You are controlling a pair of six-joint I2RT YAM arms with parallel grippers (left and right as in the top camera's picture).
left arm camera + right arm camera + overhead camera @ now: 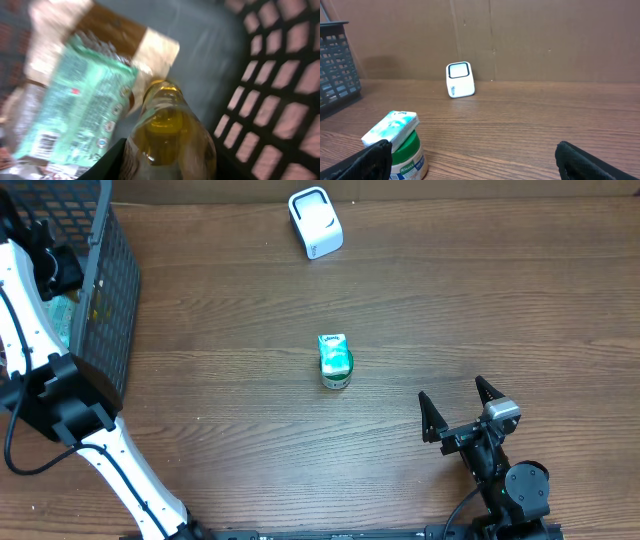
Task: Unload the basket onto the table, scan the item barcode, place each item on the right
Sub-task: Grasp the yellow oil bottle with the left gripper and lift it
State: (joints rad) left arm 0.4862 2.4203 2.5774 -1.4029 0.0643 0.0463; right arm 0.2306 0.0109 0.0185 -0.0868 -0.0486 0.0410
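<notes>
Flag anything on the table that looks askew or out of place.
The white-and-teal packet lies tilted on top of the green-lidded jar mid-table, overhanging one side. Nothing looks spilled or damaged.

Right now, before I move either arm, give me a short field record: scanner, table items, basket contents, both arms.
scanner: small white boxy scanner, far side of table, standing alone
table item: green-lidded white jar, mid-table, teal-and-white tissue pack lying on top
basket: black mesh basket, left edge; holds clear bottle of yellow liquid and green printed packet
left arm: reaching into basket; jaw state unclear
right gripper: open, empty, apart from jar
</notes>
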